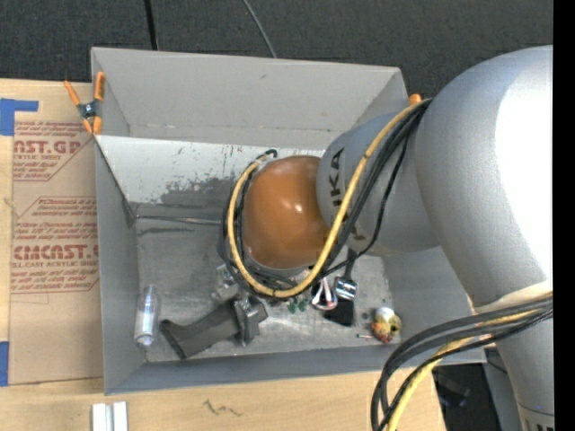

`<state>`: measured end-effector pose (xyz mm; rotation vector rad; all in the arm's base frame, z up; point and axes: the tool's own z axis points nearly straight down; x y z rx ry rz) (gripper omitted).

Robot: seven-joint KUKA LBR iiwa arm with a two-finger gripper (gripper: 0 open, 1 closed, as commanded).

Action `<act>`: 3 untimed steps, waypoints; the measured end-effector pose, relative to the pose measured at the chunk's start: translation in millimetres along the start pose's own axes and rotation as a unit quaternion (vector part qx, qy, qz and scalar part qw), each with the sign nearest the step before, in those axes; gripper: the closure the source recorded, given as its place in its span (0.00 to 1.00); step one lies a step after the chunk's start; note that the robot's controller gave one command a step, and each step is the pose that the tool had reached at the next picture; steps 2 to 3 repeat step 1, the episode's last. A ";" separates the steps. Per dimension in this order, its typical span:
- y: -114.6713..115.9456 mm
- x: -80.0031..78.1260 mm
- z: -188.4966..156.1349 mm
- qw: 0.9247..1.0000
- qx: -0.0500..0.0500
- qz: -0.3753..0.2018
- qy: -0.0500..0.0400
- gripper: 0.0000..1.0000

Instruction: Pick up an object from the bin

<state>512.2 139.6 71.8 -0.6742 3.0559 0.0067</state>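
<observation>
Likely to go wrong first at the black angled piece (199, 332) on the bin floor by the front wall: long, bent and lopsided, so prone to swinging, tilting or slipping free if taken by one end rather than near the middle. Also liable to be pushed along the floor or jammed into the front wall of the grey metal bin (117, 241) instead of lifted, given so little room on that side. Worth watching too the looped yellow and black cables (234, 241) round the orange wrist cover (283, 209), hanging low enough to brush the small things just right of the gripper and knock them about: a few green bits (296, 305), a small black block with a white clip (338, 305). Cannot tell whether released or clenched, or grasping anything, with the gripper (244, 314) largely hidden under that cover and cables. As for placement: gripper low in the bin, near the front wall, at the right end of the black angled piece and seemingly touching it, though impossible to say whether round it or merely beside it. Stretching away leftward from there, the piece flat on the floor, its far end near a clear little vial (144, 317) by the left wall. Well apart to the right, a small yellow and red thing (384, 324), out of the way of any lift
</observation>
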 end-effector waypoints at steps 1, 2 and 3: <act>-1.7 2.1 -138.0 1.000 0.001 0.017 0.007 1.00; -1.7 2.1 -138.0 1.000 0.001 0.017 0.007 1.00; -1.7 2.1 -138.0 1.000 0.001 0.017 0.007 1.00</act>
